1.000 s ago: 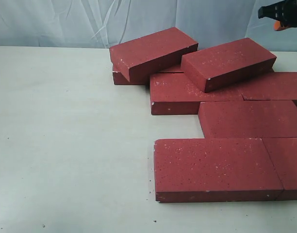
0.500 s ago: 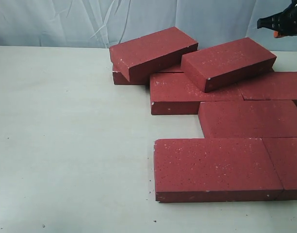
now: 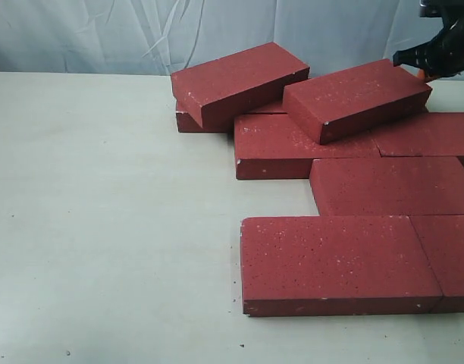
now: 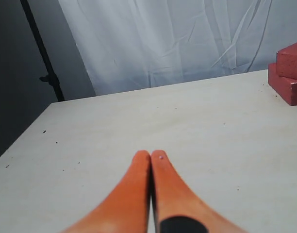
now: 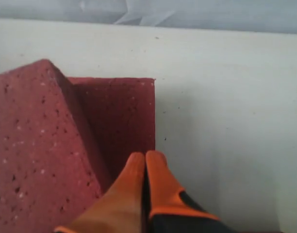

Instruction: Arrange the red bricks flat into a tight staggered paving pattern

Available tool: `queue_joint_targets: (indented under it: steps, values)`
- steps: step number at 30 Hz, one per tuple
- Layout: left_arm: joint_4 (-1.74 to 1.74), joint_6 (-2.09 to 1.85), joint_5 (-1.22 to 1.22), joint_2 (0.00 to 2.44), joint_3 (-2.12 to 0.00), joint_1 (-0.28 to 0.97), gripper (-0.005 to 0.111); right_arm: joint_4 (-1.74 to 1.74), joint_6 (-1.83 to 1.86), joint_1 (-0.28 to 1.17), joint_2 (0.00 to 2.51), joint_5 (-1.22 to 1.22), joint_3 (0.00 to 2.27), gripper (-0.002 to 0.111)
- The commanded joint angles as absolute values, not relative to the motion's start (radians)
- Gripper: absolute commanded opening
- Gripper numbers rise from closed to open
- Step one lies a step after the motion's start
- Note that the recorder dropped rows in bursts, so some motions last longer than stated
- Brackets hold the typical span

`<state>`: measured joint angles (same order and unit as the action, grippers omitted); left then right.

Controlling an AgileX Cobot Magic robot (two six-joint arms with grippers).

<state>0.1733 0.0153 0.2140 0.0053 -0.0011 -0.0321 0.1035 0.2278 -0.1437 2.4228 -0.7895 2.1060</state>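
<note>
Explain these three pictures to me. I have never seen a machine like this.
This is a robot with two arms, each ending in an orange-tipped claw. The wide picture comes from a camera off the arms. The other two come from a camera on each wrist, looking along the claw. On the pale table lie dark red bricks: several flat in staggered rows, and two at the back propped aslant on others. The left claw is shut above bare table, holding nothing. The right claw is also shut and empty, close to the far end of the right-hand propped brick; whether it touches is unclear.
</note>
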Motion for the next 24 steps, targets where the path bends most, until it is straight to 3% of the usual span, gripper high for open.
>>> queue_joint_targets:
  steps: [1,10,15,24]
  values:
    - [0.146,0.025,0.185,0.000,0.000,-0.028,0.000,0.138,0.328,-0.150,2.405,-0.888,2.113,-0.001]
    - [0.147,0.023,0.065,0.000,0.000,-0.028,0.000,0.215,0.399,-0.150,2.341,-1.073,2.099,-0.001]
    - [0.141,0.025,0.029,0.000,0.000,-0.028,0.000,0.215,0.399,-0.150,2.244,-1.058,1.943,-0.001]
    - [-0.574,0.178,-0.312,0.000,0.000,-0.028,0.000,0.251,0.399,-0.150,2.004,-0.915,1.660,-0.001]
